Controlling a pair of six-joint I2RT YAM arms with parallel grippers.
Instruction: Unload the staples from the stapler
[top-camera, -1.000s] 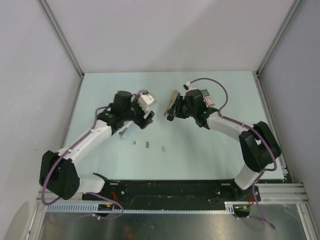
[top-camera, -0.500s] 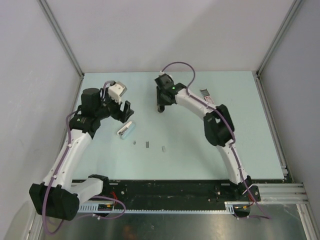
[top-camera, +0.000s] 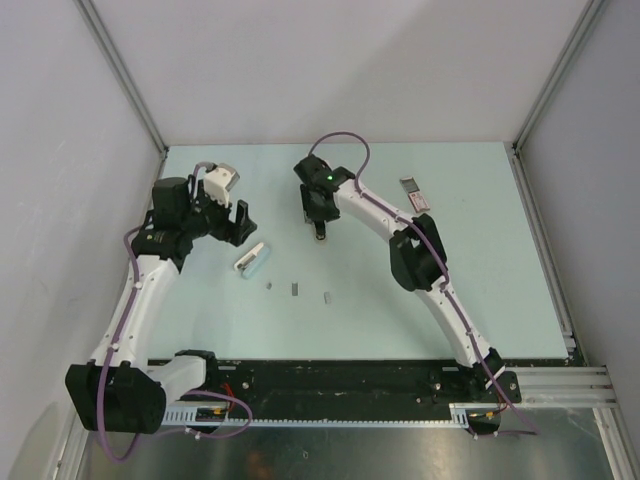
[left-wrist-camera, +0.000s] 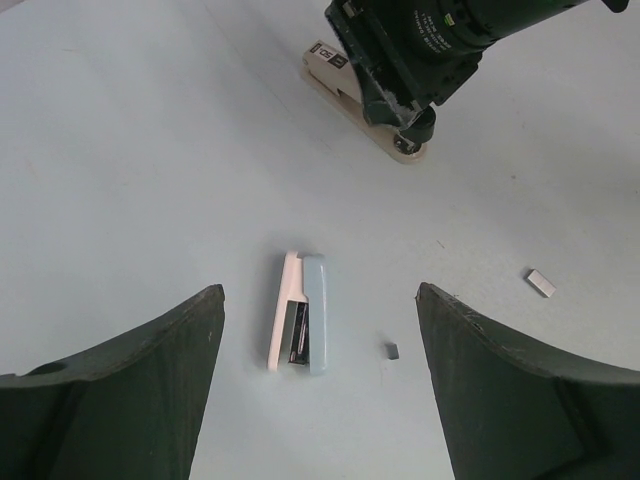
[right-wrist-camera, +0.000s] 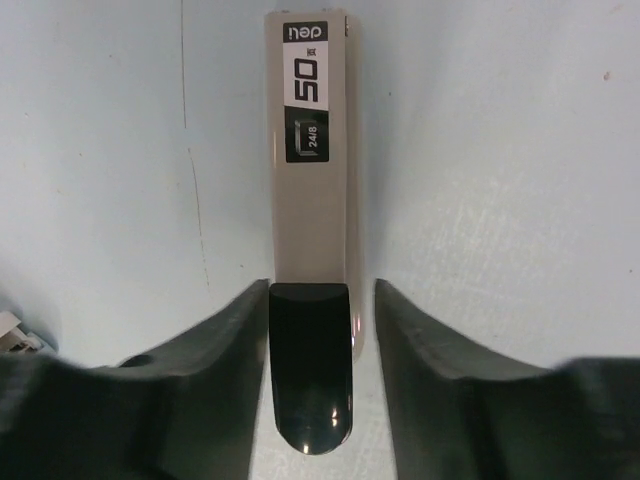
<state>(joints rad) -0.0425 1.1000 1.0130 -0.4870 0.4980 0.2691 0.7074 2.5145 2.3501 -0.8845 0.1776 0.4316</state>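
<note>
Loose staples (top-camera: 295, 289) lie on the table (top-camera: 480, 250) near the small blue-and-pink stapler (left-wrist-camera: 300, 325). The right gripper (right-wrist-camera: 320, 290) straddles the beige stapler (right-wrist-camera: 312, 150), jaws apart (not clamped); the left gripper (left-wrist-camera: 320, 292) hangs wide open, empty. Next, seemingly: open wider, then move away.

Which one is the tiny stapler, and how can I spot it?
Look at the left side of the pale green table, right by the left gripper with its fingers wide apart. The tiny stapler lies there alone. It is short, blue and pinkish-white, while the other stapler is long and beige.
</note>
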